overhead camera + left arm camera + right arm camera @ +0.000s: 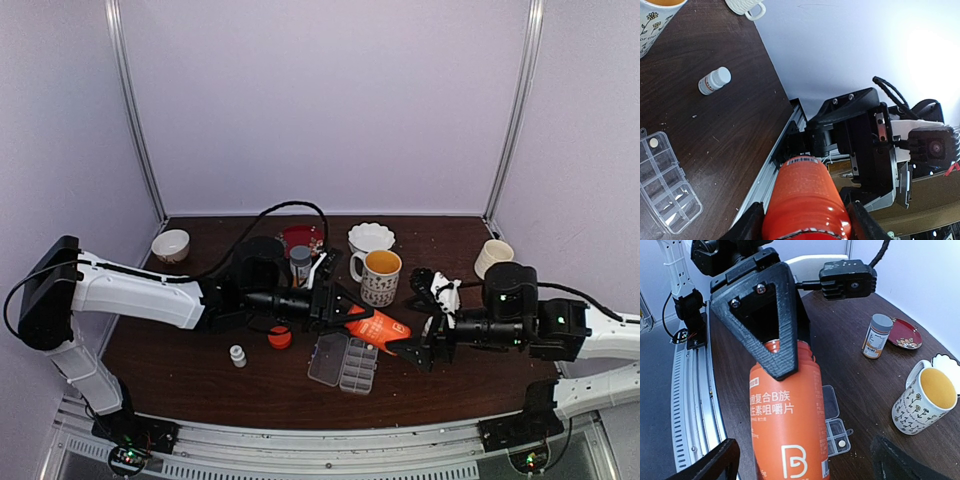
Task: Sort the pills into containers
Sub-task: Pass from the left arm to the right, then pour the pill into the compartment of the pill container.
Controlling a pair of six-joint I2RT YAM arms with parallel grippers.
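Observation:
My left gripper [345, 308] is shut on an orange bottle [378, 328], held tilted above the table with its base pointing right. In the left wrist view the bottle [805, 197] fills the gap between my fingers [747, 225]. My right gripper [415, 352] is open at the bottle's base; in the right wrist view its fingers [710, 462] stand wide on either side of the bottle [790, 425] without touching it. The clear pill box [345, 362] lies under the bottle with its lid open. One pale pill [841, 443] sits in a cell, also seen as a pill [654, 143] in the left wrist view.
An orange cap [280, 338] and a small white bottle [238, 355] lie left of the box. Behind stand a flowered mug [380, 275], a grey-capped bottle [300, 262], a red dish [303, 238], a white bowl [371, 237], a small bowl [170, 245] and a cream cup [493, 257].

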